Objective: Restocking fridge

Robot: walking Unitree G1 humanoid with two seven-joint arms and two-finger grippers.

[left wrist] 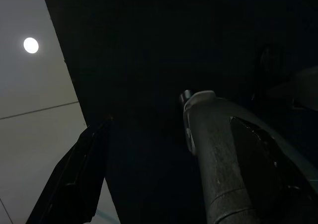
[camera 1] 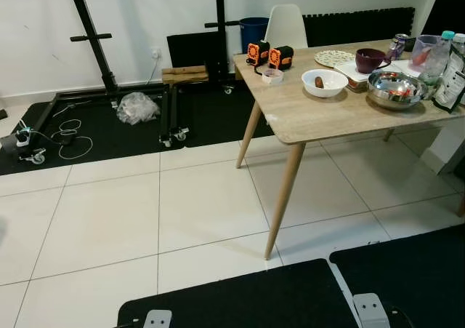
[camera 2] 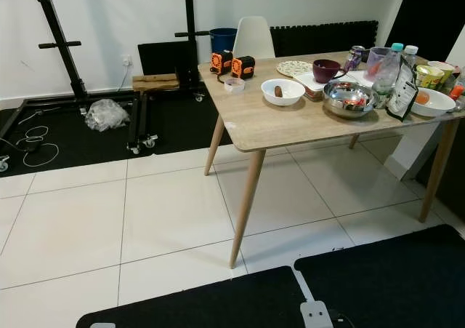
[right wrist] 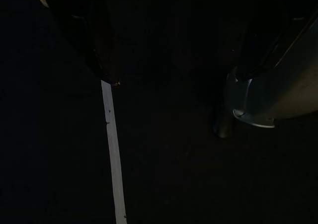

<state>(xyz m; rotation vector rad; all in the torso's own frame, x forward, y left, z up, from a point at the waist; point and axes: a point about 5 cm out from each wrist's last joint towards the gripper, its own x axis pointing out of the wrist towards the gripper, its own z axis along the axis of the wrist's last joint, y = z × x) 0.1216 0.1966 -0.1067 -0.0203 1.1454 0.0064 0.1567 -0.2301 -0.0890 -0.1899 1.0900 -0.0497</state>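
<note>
A wooden table [camera 2: 290,124] stands on white floor tiles [camera 2: 167,212] before a white wall [camera 2: 131,15], black mats [camera 2: 218,302] nearby.

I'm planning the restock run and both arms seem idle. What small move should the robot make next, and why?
Probably a step forward and to its right, toward the wooden table. The food sits from the table's middle to its right end: the steel bowl, the white bowl, the bottles. All of it looks beyond reach from here, with tiled floor in between.
</note>
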